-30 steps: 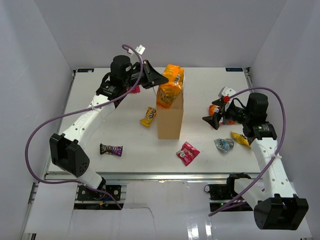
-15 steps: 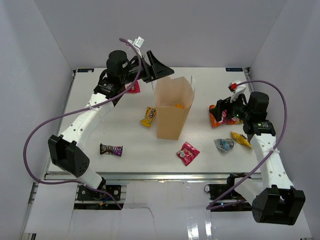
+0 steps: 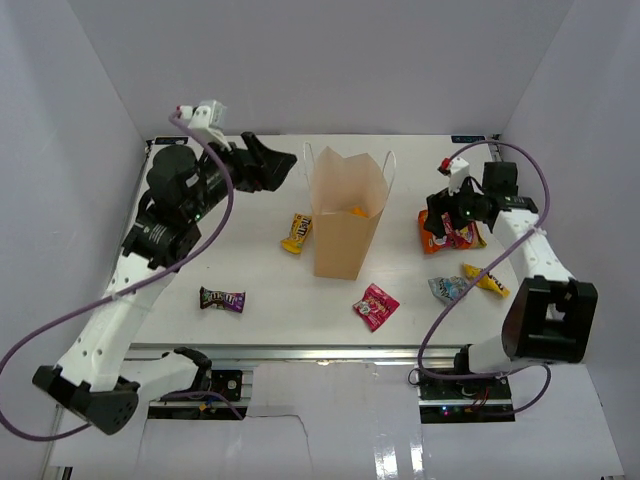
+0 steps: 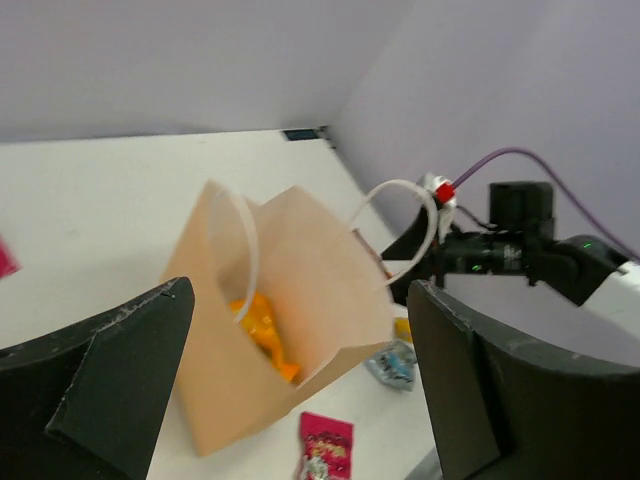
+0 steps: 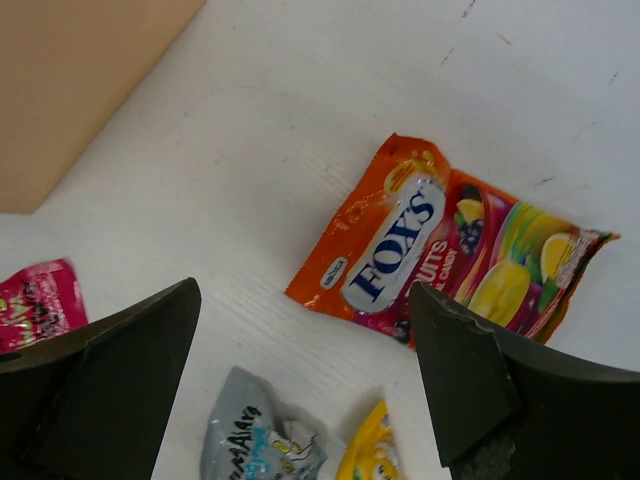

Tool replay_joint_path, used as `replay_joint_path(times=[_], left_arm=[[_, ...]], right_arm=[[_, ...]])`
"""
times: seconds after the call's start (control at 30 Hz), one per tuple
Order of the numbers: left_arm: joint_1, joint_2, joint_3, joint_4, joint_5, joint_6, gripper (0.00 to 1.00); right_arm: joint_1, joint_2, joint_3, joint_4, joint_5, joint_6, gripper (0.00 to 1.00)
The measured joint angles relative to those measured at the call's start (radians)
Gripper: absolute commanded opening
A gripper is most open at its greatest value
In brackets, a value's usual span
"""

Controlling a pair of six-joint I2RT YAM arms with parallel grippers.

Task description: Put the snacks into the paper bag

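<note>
The tan paper bag (image 3: 340, 240) stands upright mid-table with its mouth open, and an orange snack packet (image 3: 351, 211) lies inside it. My left gripper (image 3: 283, 165) is open and empty, raised to the left of the bag's mouth. In the left wrist view the bag (image 4: 335, 285) and the orange packet (image 4: 262, 330) sit between the spread fingers of that gripper (image 4: 300, 290). My right gripper (image 5: 302, 292) is open and empty, hovering just above an orange Fox's packet (image 5: 430, 255) right of the bag. In the top view that right gripper (image 3: 438, 222) is over the Fox's packet (image 3: 455, 233).
Loose snacks lie around the bag: a yellow packet (image 3: 296, 233) and a dark brown one (image 3: 222, 299) to its left, a pink one (image 3: 375, 306) in front, and a silvery one (image 3: 447, 289) and a yellow one (image 3: 485, 279) to its right. White walls enclose the table.
My left gripper opened and let the orange packet fall into the bag, then drew back to the left. My right arm came down over the Fox's packet.
</note>
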Motion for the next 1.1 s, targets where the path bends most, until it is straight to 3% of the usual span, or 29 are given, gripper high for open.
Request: replay_joint_path(times=[0.17,0.43,0.63,0.8,1.03,1.1], left_arm=[[0.003,-0.206,-0.267,-0.079,-0.218,0.019,0.98],[0.006,-0.362,-0.716,-0.164,-0.383,-0.147,0.98],[0.006,-0.409,-0.774,-0.192,-0.413,-0.209,0.98],[0.006,-0.398,-0.768,-0.188,-0.418,-0.21,0.98],[0.006,-0.385,-0.768,-0.186,-0.418,-0.21,0.98],[0.006,-0.385,-0.768,-0.186,-0.418,-0.21,0.98]], right_arm=[[0.041,0.228,0.181,-0.055,0.098,-0.045,0.9],[0.306,0.289,0.121,0.015,0.617,0.195,0.9],[0.335,0.365,0.095,0.055,0.872,0.325,0.9],[0.32,0.383,0.058,0.072,0.939,0.356,0.98],[0.32,0.405,0.041,0.125,0.926,0.368,0.69],[0.317,0.405,0.03,0.149,0.92,0.357,0.51]])
